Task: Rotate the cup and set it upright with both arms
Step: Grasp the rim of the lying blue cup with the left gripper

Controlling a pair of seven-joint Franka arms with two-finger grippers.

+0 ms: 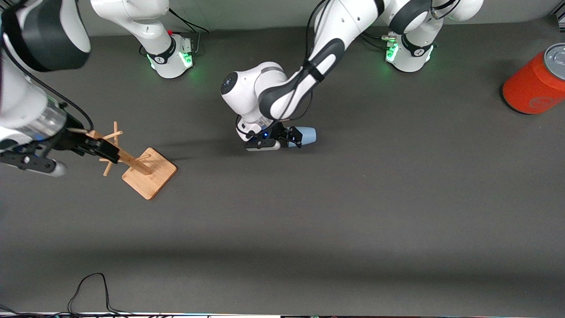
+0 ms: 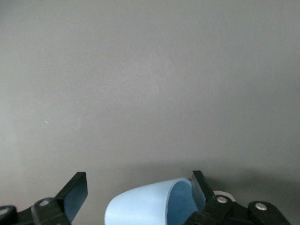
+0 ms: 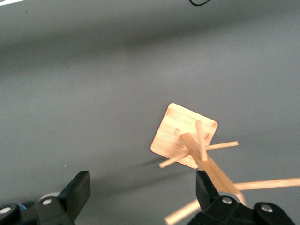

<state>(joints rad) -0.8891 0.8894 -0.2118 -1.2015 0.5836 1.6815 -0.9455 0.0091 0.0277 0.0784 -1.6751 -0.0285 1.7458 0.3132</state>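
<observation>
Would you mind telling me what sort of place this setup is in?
Most likely a robotics lab bench: two arms bolted to a dark table, with test props on it, a cup at the left gripper, a wooden rack and an orange can.

Two white jointed arms [image 1: 282,84] with dark grey joint bands are being shown, green lights glowing at their round bases, black cables trailing along them, and black two-finger grippers [image 2: 136,199] with silver screws being carried at their wrists
</observation>
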